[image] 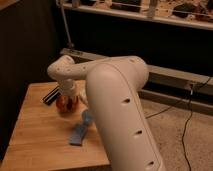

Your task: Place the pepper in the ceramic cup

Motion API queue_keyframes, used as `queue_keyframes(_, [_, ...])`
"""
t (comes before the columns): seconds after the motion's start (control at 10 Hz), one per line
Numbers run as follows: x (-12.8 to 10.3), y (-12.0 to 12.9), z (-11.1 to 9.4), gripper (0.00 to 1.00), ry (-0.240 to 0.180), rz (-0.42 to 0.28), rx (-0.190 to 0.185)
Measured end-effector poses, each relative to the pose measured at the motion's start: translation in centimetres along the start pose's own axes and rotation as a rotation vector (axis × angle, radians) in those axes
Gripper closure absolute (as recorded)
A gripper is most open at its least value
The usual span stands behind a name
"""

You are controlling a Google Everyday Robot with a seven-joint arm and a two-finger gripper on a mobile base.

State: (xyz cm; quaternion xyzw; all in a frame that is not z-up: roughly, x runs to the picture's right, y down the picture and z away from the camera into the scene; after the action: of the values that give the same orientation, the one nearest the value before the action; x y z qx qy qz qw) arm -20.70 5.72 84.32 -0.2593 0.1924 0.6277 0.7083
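Note:
My white arm [117, 100] reaches left over the wooden table [35, 135]. The gripper [67, 95] hangs at the table's back, right over the orange-brown bowl [67, 104], and hides much of it. Something reddish shows at the bowl under the gripper; I cannot tell whether it is the pepper. The small pale blue ceramic cup [87, 117] stands a little right and in front of the bowl, partly hidden by my arm. The gripper is apart from the cup.
A flat blue cloth-like pad [77, 135] lies just in front of the cup. A dark striped object [50, 95] lies left of the bowl. A dark shelf unit with a metal rail [165, 75] stands behind the table. A cable [192, 115] runs across the speckled floor at the right.

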Motion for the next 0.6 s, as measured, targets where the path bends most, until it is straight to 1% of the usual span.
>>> queue_keyframes(0.4, [0.2, -0.2, -1.2, 1.00, 0.004, 0.013, -0.031])
queue_keyframes(0.6, [0.4, -0.7, -2.5, 1.00, 0.014, 0.023, -0.048])
